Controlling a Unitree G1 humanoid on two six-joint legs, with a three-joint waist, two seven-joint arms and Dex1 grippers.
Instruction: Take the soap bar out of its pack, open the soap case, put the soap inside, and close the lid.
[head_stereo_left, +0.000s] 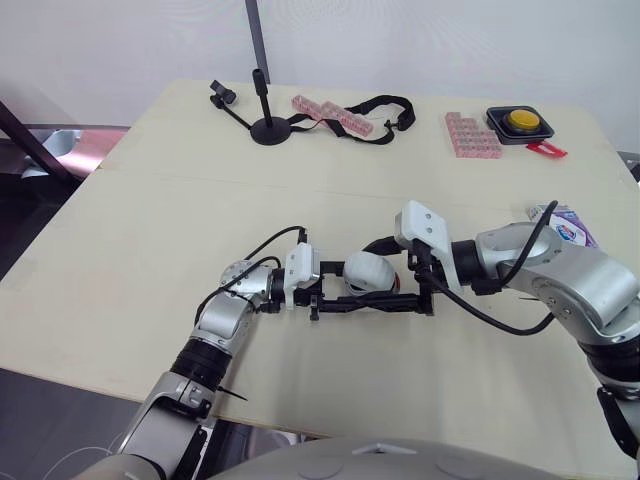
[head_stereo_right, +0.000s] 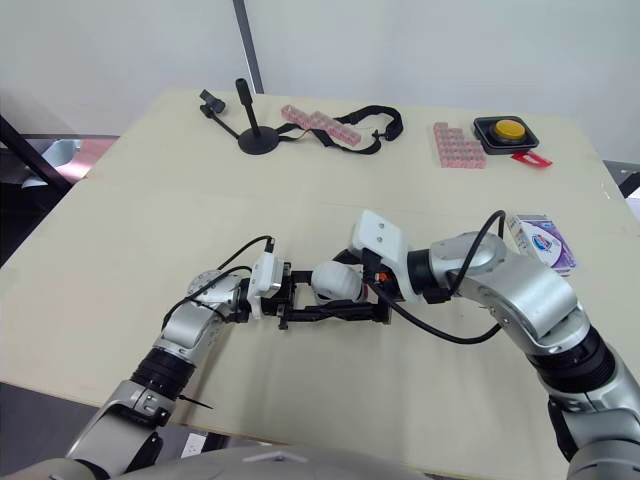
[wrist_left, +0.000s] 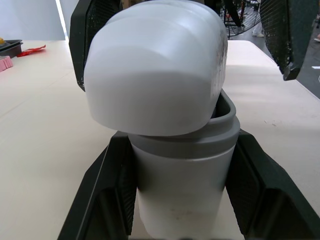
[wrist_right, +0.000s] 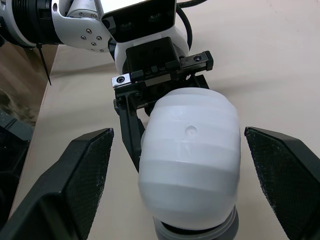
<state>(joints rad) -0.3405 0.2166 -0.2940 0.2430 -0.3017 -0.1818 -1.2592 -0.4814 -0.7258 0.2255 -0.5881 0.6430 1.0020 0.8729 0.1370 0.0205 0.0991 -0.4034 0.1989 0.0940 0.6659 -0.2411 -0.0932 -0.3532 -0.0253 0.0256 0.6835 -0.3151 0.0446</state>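
Left wrist view: left gripper (wrist_left: 180, 150) clamped around the white soap case (wrist_left: 180, 200), its lid (wrist_left: 155, 70) tilted ajar; right gripper (wrist_right: 177, 132) holds its fingers apart, flanking the lid.

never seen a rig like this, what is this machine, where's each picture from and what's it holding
It is a humanoid robot with two arms, each ending in a two-fingered gripper. Two pictures look down from its head at a table; two come from wrist cameras. The left gripper clamps the grey base of a white soap case, whose lid sits tilted. The right gripper is open, fingers either side of the lid. A soap pack, a yellow button and a black strap lie further off.
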